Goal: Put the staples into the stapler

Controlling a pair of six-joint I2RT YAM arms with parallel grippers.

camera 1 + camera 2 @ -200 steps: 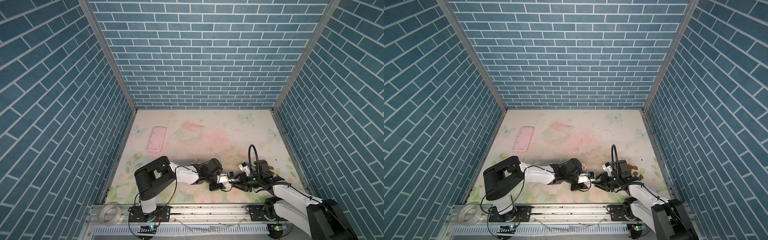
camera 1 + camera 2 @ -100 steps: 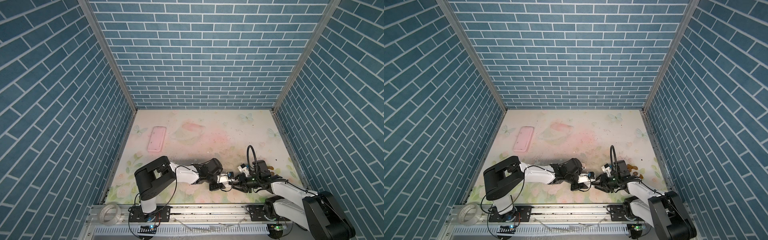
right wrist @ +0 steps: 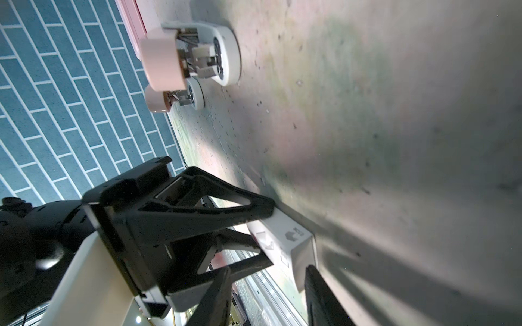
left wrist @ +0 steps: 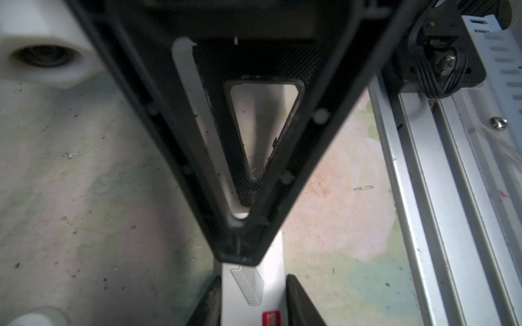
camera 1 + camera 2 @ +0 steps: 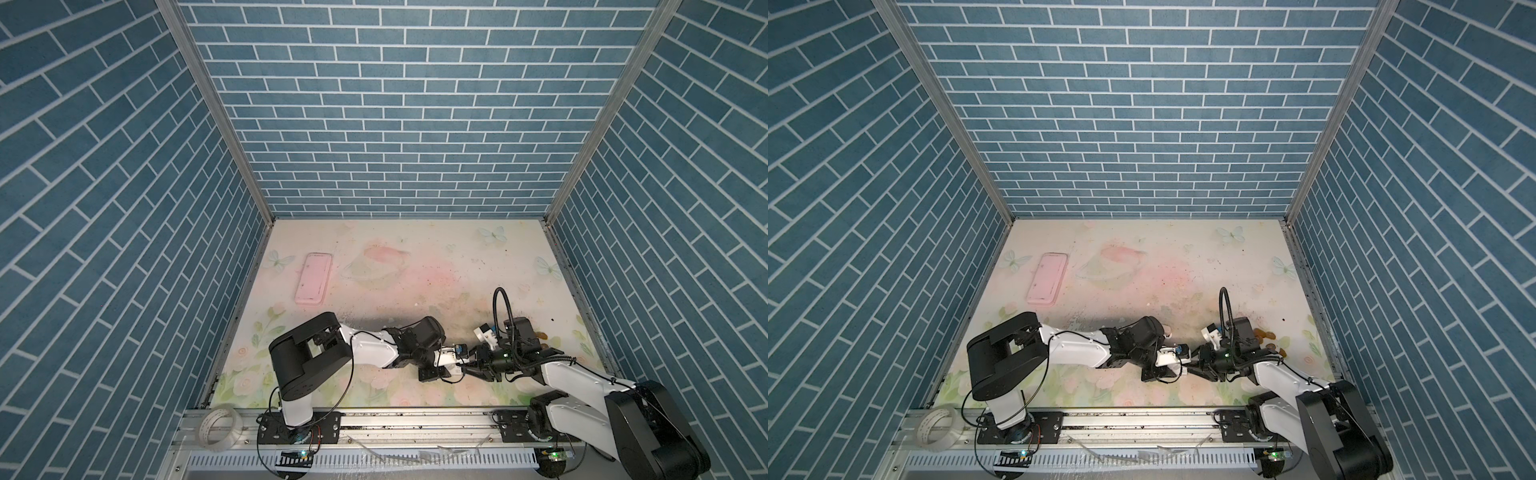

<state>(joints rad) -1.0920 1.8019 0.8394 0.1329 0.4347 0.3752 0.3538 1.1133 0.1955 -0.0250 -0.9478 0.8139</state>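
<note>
We saw the left tool (image 3: 269, 235) clamped on one end of the white card box (image 4: 251, 285). The right tool (image 4: 252, 304) was at the other end, fingers apart. Both met nose to nose, low at the front middle of the tabletop (image 5: 436, 270). The left tool's finger covered most of the box; the staples were hidden from us. The stapler (image 3: 197, 53), pink and white, sat just beyond the left arm, which largely hid it in both top views. Pink flat case (image 5: 313, 278) lay well apart, far left. Brown lumps (image 5: 1264, 333) near the right arm. Tape roll (image 5: 218, 426) on the front rail.
</note>
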